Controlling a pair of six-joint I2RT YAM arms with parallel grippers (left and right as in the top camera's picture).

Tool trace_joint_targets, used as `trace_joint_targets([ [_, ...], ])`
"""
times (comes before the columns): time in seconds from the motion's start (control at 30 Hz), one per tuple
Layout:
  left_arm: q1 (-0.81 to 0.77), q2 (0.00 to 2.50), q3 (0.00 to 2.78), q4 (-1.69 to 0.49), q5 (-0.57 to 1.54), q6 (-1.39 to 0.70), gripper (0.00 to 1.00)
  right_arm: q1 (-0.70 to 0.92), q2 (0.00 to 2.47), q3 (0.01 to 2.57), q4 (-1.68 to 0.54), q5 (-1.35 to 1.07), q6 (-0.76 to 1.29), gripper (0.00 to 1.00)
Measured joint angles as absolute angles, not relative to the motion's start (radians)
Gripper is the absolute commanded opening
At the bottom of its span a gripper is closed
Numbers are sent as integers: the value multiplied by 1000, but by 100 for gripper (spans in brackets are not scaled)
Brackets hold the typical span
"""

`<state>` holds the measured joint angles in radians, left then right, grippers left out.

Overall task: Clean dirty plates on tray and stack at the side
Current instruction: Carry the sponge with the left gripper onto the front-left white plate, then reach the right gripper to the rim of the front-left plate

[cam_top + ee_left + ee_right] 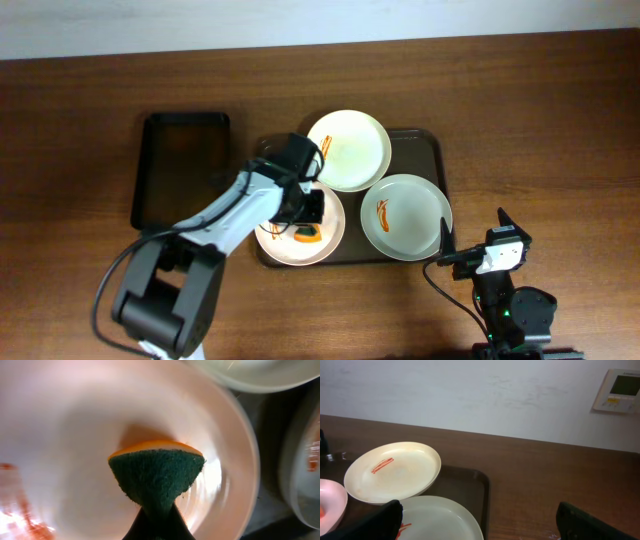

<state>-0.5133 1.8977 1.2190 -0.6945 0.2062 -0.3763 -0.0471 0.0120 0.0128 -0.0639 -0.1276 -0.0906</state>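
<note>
Green scouring fibre over orange foam: the sponge [156,472] is pinched in the left claw [309,222] and pressed onto the near-left plate [272,250], which shows a red smear to one side of the sponge. All three plates lie on the brown tray [432,150]. The far plate [350,150] and the right plate [410,225] each carry an orange streak. The right claw [473,233] hangs spread and empty just off the tray's near-right corner. The plates look stiff, light and slick, and would likely skate under wiping. The thin raised rim seems the place to grip.
</note>
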Motion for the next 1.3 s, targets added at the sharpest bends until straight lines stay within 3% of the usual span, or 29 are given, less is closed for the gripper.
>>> trace_joint_targets([
  [0.03,-522,1910,1219,-694,206,-384,0,-47,12,13,-64,-128,-90,98],
  [0.1,-531,1912,1219,-691,206,-396,43,-47,12,13,-64,-128,-91,99],
  [0.13,-531,1912,1219,-693,205,-397,52,-47,12,13,-64,-128,-91,98],
  [0.33,-467,1911,1416,-972,207,-345,65,-47,12,13,-64,-128,-91,98],
  [0.4,-410,1901,1555,-1106,196,-302,100,-47,12,13,-64,-128,-90,98],
  [0.53,-321,1828,1708,-1277,146,-269,100,-47,12,13,-64,-128,-90,98],
  [0.7,-256,1808,1714,-1328,96,-278,100,-47,12,11,7,-167,-69,98],
  [0.8,-212,1808,1714,-1332,95,-307,100,-47,12,11,51,-432,95,98],
  [0.9,-200,1808,1714,-1350,87,-307,99,-47,15,12,315,-590,292,98],
  [0.97,-203,1808,1714,-1357,71,-307,89,-47,17,54,330,-616,375,98],
  [1.07,-202,1808,1714,-1373,49,-310,100,-48,179,326,-122,-627,306,98],
  [1.17,-202,1808,1713,-1372,43,-310,100,-50,556,768,-666,-639,135,98],
  [1.27,-202,1808,1712,-1377,44,-309,100,-50,910,1140,-1008,-644,-14,98],
  [1.3,-203,1808,1712,-1378,44,-308,78,-50,1052,1286,-1115,-665,-49,66],
])
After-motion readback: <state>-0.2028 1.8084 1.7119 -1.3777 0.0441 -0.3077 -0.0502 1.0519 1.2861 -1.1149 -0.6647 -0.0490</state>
